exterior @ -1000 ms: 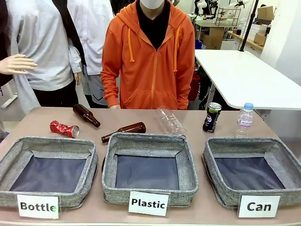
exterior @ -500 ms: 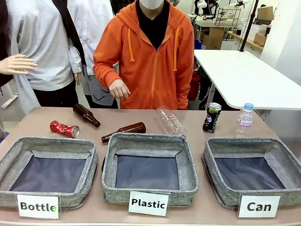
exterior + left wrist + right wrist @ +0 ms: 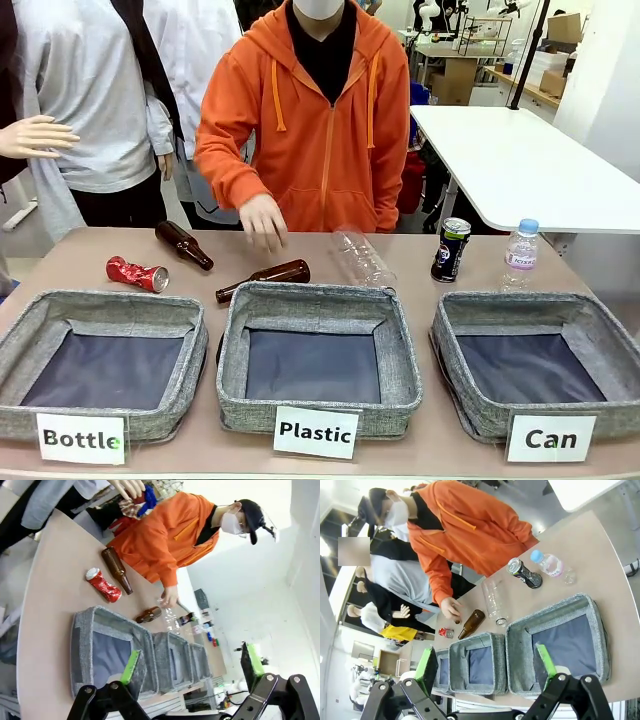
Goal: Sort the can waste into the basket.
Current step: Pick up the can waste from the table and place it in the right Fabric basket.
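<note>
Foreground: left claw point(image 3: 191, 659) and right claw point(image 3: 485, 659), jaws spread wide, gripping nothing. Middle: grey "Can" basket point(image 3: 452, 365) at the right end of the surface point(image 3: 428, 445). Beyond: dark can point(image 3: 451, 249) upright just behind that basket; crushed red can point(image 3: 137, 273) lying far left, behind the "Bottle" basket point(image 3: 196, 360). Farthest: person's hand point(image 3: 264, 221) near a lying brown bottle point(image 3: 264, 279).

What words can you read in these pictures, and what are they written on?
"Bottle": left card, on the front of the left basket.
"Plastic": middle card, on the front of the middle basket.
"Can": right card, on the front of the right basket.
Too small to read: the print on the dark can, the crushed red can and the water bottle.
</note>
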